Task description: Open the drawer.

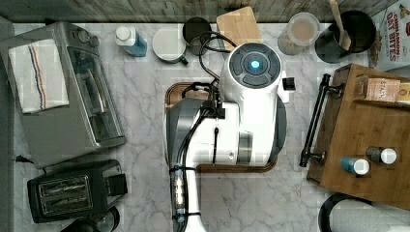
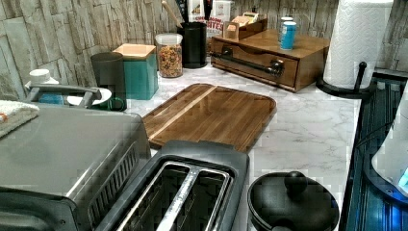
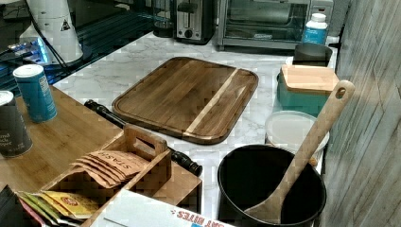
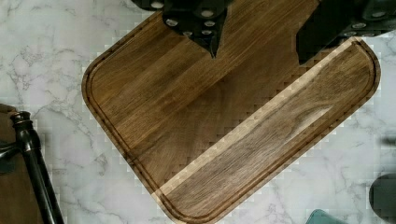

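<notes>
Gripper [image 4: 257,53] fingers apart, above cutting board [image 4: 224,126], holding nothing, drawer [image 2: 252,65] shut w/ black bar handle [image 1: 313,123], marble surface [image 1: 145,87].

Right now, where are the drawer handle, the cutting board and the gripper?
drawer handle [image 1: 313,123]: top view, middle of the black bar.
cutting board [image 3: 189,97]: right view, centre of its surface.
gripper [image 4: 257,51]: wrist view, gap between open fingertips.

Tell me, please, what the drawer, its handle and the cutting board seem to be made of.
The drawer looks like light-brown bamboo or similar wood with a smooth finish; faint grain shows on its front. Its handle seems to be black metal, thin and slightly glossy, though painted wood cannot be excluded. The cutting board appears to be darker hardwood, oiled, with clear grain and one paler strip.
</notes>
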Robot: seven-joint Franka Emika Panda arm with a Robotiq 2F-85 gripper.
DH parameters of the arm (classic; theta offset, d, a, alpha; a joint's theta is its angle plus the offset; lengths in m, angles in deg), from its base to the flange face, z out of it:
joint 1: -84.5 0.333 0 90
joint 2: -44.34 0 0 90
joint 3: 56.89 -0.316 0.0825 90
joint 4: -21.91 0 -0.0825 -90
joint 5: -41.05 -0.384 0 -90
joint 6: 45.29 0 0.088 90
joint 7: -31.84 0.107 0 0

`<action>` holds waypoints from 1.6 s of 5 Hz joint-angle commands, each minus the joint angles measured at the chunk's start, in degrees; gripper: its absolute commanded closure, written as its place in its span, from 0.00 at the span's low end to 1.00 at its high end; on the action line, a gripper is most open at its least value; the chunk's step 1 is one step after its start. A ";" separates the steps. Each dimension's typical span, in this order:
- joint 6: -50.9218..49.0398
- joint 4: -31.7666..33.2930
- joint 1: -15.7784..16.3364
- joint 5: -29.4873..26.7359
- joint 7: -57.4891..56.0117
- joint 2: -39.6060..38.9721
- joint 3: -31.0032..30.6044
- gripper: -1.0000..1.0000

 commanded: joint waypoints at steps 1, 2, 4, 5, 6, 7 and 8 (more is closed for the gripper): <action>0.00 0.61 -0.01 0.00 -0.02 0.00 0.00 0.00; 5.41 5.31 -1.71 0.68 -6.04 1.43 1.63 0.00; 13.05 9.02 -7.09 3.25 -21.24 1.08 5.76 0.00; 14.88 6.37 -9.56 3.72 -27.74 -2.11 7.23 0.00; 17.95 5.67 -11.01 2.93 -33.46 -3.36 8.60 0.00; 17.92 2.64 -12.46 2.76 -36.82 -6.22 8.89 0.00; 17.89 0.22 -12.82 3.57 -39.05 -8.74 9.07 0.00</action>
